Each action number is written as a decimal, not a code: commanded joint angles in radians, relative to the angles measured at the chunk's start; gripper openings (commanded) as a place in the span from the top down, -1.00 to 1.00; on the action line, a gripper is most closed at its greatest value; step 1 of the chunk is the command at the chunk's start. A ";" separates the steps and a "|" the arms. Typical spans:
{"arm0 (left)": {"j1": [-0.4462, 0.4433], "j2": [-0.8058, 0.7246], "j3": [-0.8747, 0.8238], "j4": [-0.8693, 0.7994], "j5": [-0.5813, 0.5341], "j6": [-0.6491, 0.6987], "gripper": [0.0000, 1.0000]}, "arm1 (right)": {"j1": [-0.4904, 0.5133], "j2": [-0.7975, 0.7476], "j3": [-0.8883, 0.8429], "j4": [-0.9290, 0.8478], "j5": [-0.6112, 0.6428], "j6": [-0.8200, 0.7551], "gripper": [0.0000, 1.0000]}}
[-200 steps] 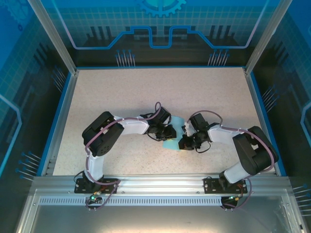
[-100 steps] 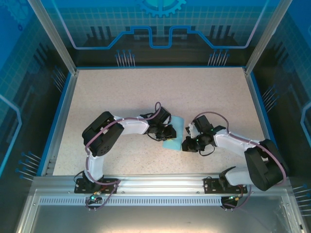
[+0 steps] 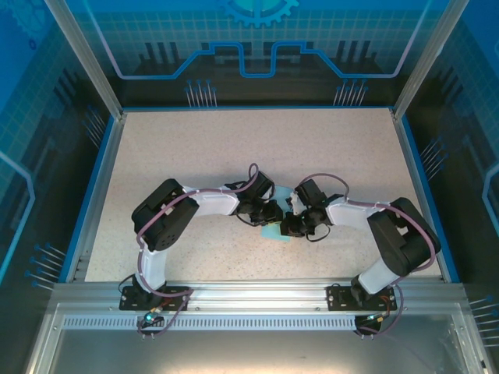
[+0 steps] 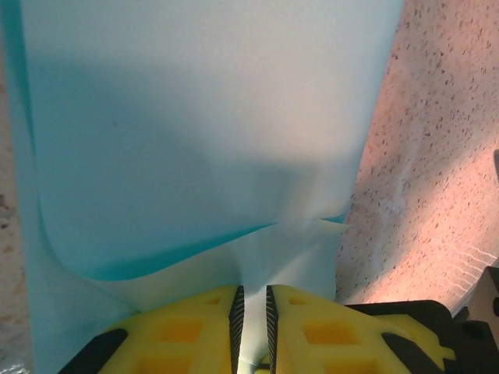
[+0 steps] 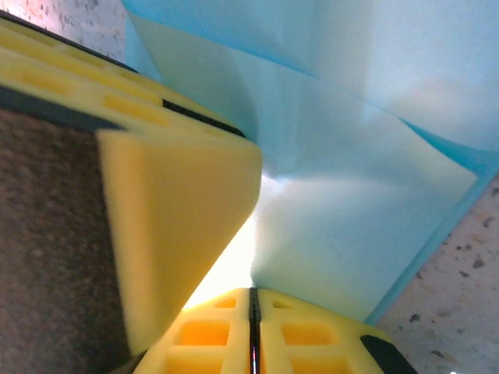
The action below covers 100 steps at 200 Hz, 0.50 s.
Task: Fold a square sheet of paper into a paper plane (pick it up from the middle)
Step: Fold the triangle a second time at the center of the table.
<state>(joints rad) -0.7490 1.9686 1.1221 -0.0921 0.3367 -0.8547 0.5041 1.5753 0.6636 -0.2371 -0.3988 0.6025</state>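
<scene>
left pincer (image 4: 251,300), right pincer (image 5: 253,300) apparently, at paper (image 4: 195,117)

The left arm (image 3: 168,218) and right arm (image 3: 398,234) bend in toward each other, elbows out, wrists low. The left gripper (image 4: 252,300) is at the paper (image 4: 203,117), a narrow slit between its pads. The right gripper (image 5: 253,304) has its pads pressed together, close beside the left one.

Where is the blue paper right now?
From above, the blue paper sits near the middle of the table, tucked between the two arms' tips; the left gripper and right gripper are both at it.
</scene>
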 commanded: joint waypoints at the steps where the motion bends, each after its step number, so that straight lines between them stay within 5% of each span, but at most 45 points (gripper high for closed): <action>1: 0.006 0.027 0.008 -0.070 -0.036 0.031 0.57 | -0.034 0.011 -0.067 0.005 0.012 0.002 0.80; 100: 0.032 -0.066 -0.010 0.029 0.008 -0.004 0.40 | -0.052 -0.009 -0.128 0.021 0.000 0.014 0.91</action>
<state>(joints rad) -0.7448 1.9636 1.1236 -0.0803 0.3473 -0.8558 0.4637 1.5490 0.5755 -0.1101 -0.4728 0.6067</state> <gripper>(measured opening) 0.291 0.059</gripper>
